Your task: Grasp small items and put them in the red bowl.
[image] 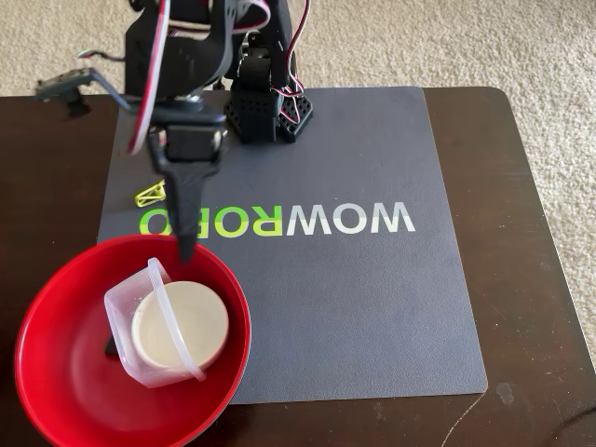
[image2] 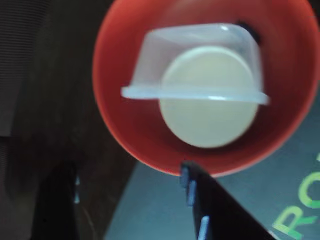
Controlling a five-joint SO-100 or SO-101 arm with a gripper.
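Presently, the large glossy red round plastic bowl [image: 56,372] holds a clear square plastic tub [image: 126,312] lying tilted over a small white round bowl [image: 182,326]. A dark piece [image2: 247,30] shows behind the tub. The gripper [image: 186,251] hangs above the bowl's rim, jaws spread wide and empty. A yellow-green wire clip [image: 149,195] lies on the grey mat [image: 372,307].

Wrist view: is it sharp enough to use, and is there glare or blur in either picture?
Wrist view: soft all over, the red bowl and clear tub blurred, the end effector fingers dark smears. Fixed view: sharp, evenly daylit, with small highlights on the red bowl's glossy wall.
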